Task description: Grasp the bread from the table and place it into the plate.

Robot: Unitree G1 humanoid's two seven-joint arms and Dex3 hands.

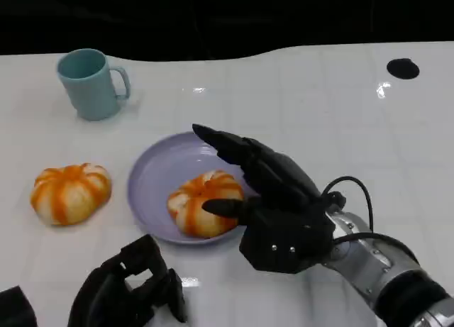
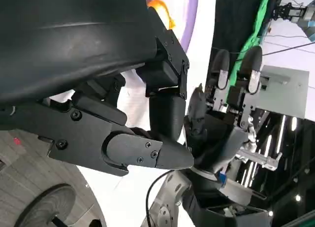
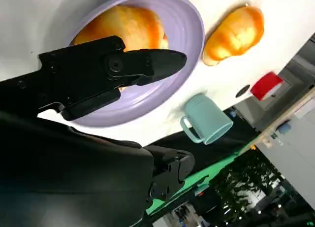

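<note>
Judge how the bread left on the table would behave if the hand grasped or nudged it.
The bread on the table looks puffy and lobed, so probably light and squashable. Its glazed crust may be a bit slick. It seems to sit on a broad base, so a nudge would likelier slide it than roll it.

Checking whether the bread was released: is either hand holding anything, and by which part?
Nothing is held. The right hand is spread open beside the orange-striped bread roll on the purple plate; the left hand is curled in, holding nothing.

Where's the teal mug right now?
In the head view the teal mug stands upright at the table's far left, beyond the purple plate and the loose bread, clear of both hands.
</note>
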